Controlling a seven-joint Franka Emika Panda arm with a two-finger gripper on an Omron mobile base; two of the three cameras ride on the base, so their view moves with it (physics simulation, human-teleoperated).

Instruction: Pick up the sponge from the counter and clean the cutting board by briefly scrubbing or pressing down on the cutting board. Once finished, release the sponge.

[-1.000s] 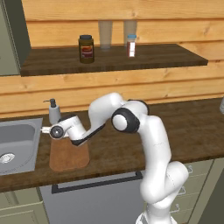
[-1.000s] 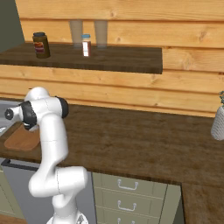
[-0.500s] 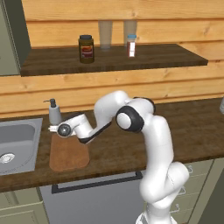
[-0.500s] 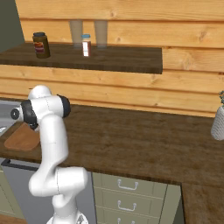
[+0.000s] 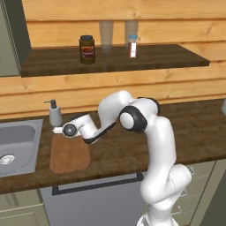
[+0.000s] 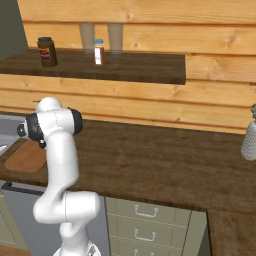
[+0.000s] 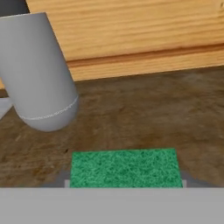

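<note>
Now pincer (image 5: 56, 130) further right over cutting board (image 5: 69, 155), sponge (image 7: 126, 168) beneath (grip unclear)

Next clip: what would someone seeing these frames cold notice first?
The white arm folds left across the dark counter, its hand low at the back of the cutting board beside the sink. In the hand view, the green sponge sits right at the hand, with a grey soap bottle close behind.
</note>
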